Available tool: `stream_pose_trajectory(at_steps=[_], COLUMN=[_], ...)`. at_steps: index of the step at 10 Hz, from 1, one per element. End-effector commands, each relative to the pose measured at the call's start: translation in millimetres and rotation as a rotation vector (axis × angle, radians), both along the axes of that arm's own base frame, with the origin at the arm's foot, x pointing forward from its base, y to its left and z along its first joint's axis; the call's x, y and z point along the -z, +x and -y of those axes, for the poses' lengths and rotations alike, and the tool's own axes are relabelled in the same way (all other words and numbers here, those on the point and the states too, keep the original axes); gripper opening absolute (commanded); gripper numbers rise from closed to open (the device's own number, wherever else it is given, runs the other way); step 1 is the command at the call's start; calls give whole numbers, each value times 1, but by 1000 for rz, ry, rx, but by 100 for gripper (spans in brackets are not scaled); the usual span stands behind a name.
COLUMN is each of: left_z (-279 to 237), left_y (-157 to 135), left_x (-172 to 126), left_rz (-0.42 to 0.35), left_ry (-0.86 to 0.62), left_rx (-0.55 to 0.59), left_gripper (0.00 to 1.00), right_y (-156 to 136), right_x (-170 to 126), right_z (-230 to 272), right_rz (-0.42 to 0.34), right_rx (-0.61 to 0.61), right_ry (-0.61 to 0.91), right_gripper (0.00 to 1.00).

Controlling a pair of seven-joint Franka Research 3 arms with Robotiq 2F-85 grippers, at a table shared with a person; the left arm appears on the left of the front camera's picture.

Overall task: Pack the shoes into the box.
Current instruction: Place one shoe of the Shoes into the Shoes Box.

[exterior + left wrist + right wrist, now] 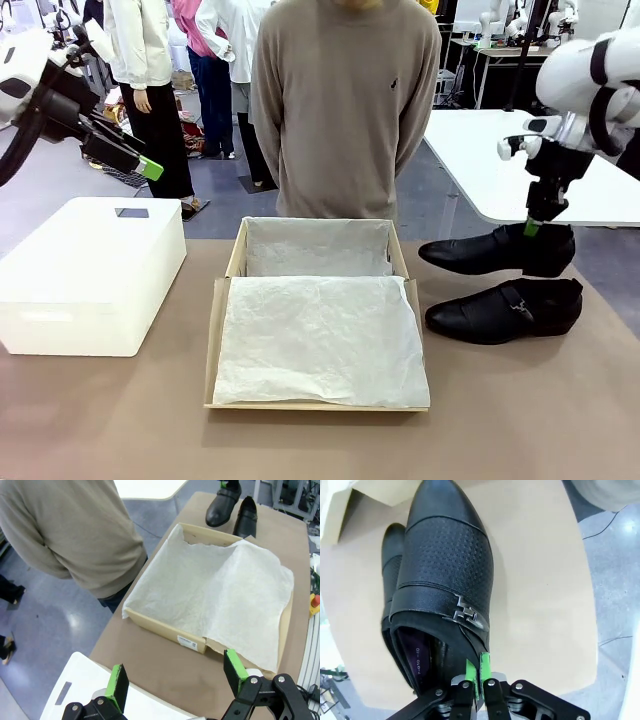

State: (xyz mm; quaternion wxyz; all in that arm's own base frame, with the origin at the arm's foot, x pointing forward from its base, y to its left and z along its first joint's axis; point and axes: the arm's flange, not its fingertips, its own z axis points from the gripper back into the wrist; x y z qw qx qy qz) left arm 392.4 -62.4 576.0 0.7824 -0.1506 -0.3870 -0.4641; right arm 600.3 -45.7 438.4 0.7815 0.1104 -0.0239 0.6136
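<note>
Right of the box, the right gripper pinches the rim of one shoe; the left gripper is open.

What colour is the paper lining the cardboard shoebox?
White, slightly crinkled tissue paper lines the box; it shows best in the front view.
</note>
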Motion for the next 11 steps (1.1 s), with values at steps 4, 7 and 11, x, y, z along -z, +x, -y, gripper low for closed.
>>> stream_pose_trajectory(at_steps=[4, 7, 11], left_z=[-2, -2, -2], left_y=[2, 2, 2], left_x=[0, 0, 0], left_rz=[11, 11, 11], left_ry=[-13, -13, -13], left_rx=[23, 23, 23], left_gripper=[100, 100, 100], right_y=[-6, -11, -16], right_x=[-90, -117, -131], right_z=[-32, -73, -105], right_rz=[-36, -51, -61], right_rx=[50, 41, -4], right_ry=[-14, -67, -47], right_gripper=[0, 0, 0])
